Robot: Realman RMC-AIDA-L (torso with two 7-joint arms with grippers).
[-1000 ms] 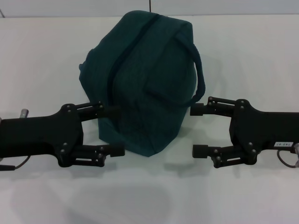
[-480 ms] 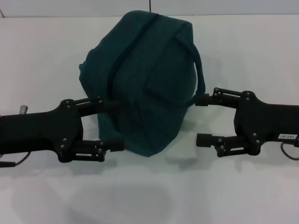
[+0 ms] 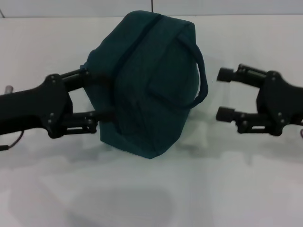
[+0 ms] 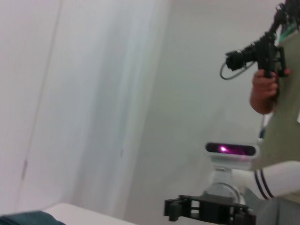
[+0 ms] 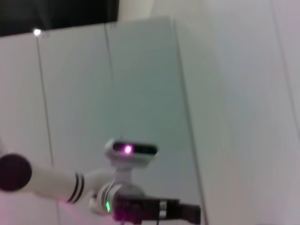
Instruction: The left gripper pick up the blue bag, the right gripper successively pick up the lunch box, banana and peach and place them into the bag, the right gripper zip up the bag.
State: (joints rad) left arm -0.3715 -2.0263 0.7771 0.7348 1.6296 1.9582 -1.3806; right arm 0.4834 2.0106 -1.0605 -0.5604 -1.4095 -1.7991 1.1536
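The blue bag [image 3: 147, 82] is lying on the white table [image 3: 151, 198], toward the far middle of the surface as the head view shows it. It is resting on its side, its closed top seam running up to the far edge. One loop handle [image 3: 201, 71] is arching out on the side facing the robot's right. In the left wrist view only a small dark teal corner of it [image 4: 26, 219] is showing.

The left gripper [image 3: 97, 94] is hovering above the bag's left flank. Its fingers are spread, the upper one over the bag's side near the seam and the lower one over the fabric lower down. The fabric is not being pinched.

The right gripper [image 3: 225, 93] is hovering beside the bag's right side, just apart from the handle loop and touching nothing. Its two fingers are parted with clear space between the tips.

The left wrist view is also showing the right gripper [image 4: 171, 209] farther off, and a person's hand [image 4: 265, 91] holding a black device [image 4: 255, 54]. The right wrist view is showing the left gripper and pale wall panels [image 5: 211, 93].
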